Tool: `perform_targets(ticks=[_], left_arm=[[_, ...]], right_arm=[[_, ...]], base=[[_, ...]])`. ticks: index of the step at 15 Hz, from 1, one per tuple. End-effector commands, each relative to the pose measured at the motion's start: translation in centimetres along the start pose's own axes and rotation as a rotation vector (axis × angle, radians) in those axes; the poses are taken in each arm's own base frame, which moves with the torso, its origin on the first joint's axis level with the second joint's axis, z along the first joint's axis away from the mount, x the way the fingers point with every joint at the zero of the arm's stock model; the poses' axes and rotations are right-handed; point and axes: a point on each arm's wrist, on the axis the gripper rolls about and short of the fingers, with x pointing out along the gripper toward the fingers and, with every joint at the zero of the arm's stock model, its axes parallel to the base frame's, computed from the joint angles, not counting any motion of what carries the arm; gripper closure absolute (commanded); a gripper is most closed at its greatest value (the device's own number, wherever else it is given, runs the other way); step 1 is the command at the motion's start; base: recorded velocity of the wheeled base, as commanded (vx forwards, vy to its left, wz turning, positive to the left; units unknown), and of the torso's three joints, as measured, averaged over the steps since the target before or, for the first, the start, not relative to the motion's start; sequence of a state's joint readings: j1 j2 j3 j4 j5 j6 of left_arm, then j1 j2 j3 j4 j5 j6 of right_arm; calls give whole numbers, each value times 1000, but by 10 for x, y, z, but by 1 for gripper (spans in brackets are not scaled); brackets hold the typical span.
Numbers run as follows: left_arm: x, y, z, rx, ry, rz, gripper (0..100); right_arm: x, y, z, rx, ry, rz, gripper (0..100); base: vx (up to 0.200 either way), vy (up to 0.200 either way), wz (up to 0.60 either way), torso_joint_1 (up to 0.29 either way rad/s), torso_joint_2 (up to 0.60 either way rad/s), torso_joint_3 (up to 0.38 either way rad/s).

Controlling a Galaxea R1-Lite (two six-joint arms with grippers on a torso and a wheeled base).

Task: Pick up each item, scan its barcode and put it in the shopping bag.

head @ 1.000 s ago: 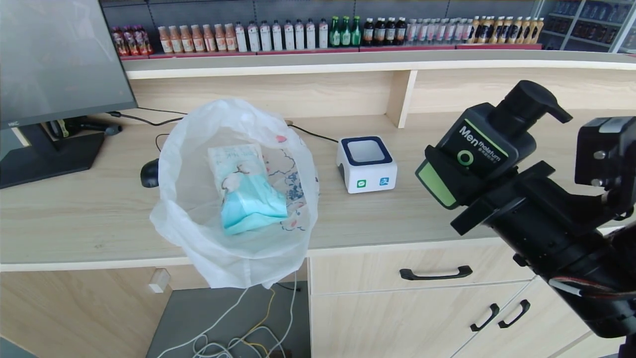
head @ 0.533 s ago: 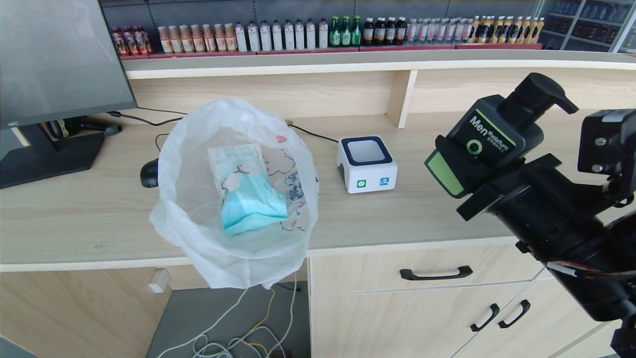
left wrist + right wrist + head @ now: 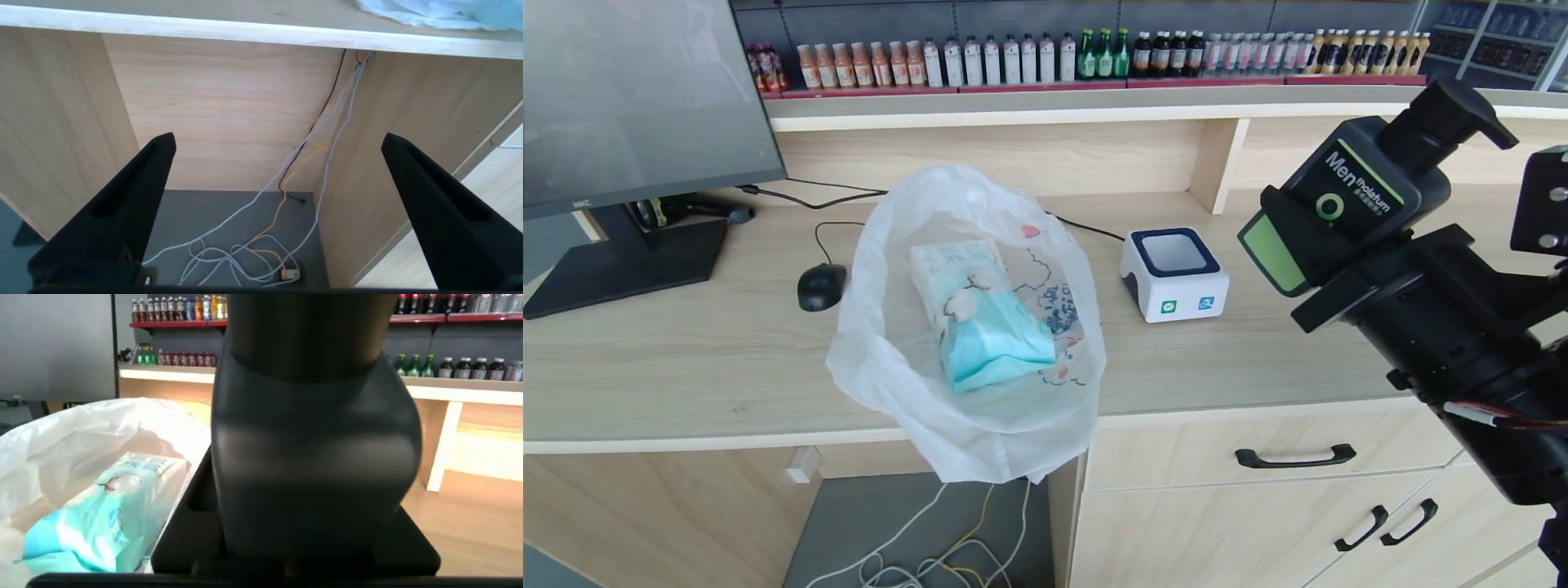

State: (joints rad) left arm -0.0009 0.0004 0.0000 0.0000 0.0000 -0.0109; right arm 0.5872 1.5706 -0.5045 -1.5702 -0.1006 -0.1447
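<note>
A black pump bottle (image 3: 1347, 208) with a green label hangs tilted above the counter's right end, and my right gripper (image 3: 1327, 273) is shut on its body. In the right wrist view the bottle (image 3: 315, 449) stands close up in the middle. The white scanner box (image 3: 1174, 273) sits on the counter to the bottle's left. Left of the scanner, the translucent shopping bag (image 3: 882, 359) stands open at the counter's front edge with a teal tissue pack (image 3: 988, 335) inside. My left gripper (image 3: 278, 212) hangs open in front of the counter's edge, about level with its top, nothing between its fingers.
A monitor (image 3: 629, 90) stands at the back left with a black mouse (image 3: 821, 286) beside the bag. A raised shelf (image 3: 1094, 82) carries several drink bottles. Drawers with black handles (image 3: 1294, 457) lie under the counter, and cables (image 3: 261, 253) trail on the floor.
The head camera has swung, so the whole scene sits further right. The right gripper has lifted the pump bottle a little higher. The bag and scanner keep their places on the counter.
</note>
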Motion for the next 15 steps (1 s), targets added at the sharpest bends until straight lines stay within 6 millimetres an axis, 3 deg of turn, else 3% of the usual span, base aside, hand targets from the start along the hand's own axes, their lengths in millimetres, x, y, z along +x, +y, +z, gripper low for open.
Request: perform_targets(ticks=[1, 9, 15], left_arm=[[0, 0, 0, -1, 0, 1, 0], [0, 0, 0, 0, 0, 1, 0], [0, 0, 0, 6, 0, 1, 0]], right_arm=[[-1, 0, 2, 1, -4, -1, 100], [-6, -1, 5, 3, -7, -1, 100], [-8, 1, -11, 26, 55, 8, 100]], base=[[0, 200, 0, -7, 2, 2], [0, 200, 0, 1, 5, 5], [0, 0, 0, 0, 0, 0]])
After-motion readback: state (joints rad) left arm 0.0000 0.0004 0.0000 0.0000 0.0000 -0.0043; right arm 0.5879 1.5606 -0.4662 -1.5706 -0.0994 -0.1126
